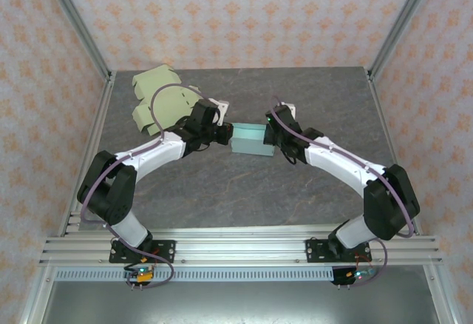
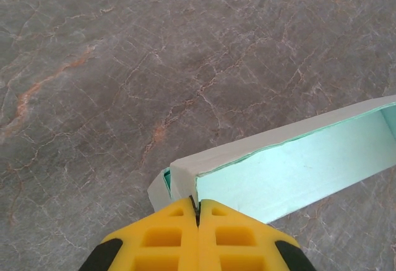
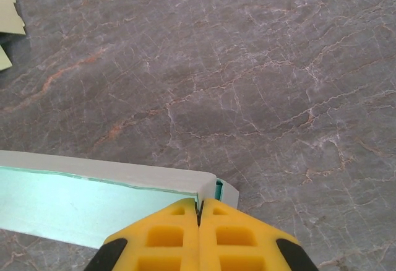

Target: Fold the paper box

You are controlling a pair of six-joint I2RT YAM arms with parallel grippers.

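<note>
A pale teal paper box [image 1: 250,140] stands folded up in the middle of the table, held between both arms. My left gripper [image 1: 222,129] is shut on the box's left end wall; in the left wrist view the yellow fingers [image 2: 179,234] pinch the grey-white corner of the paper box [image 2: 291,169]. At the right end, my right gripper [image 1: 270,133] is shut on the wall as well; the right wrist view has its fingers [image 3: 216,234] clamped at the corner of the paper box [image 3: 93,203]. The box's teal inside faces both wrist cameras.
Several flat pale green cardboard blanks [image 1: 164,100] lie at the back left of the grey marbled table [image 1: 244,191]; their edge shows as a cardboard corner [image 3: 9,17] in the right wrist view. Metal frame posts and patterned walls enclose the table.
</note>
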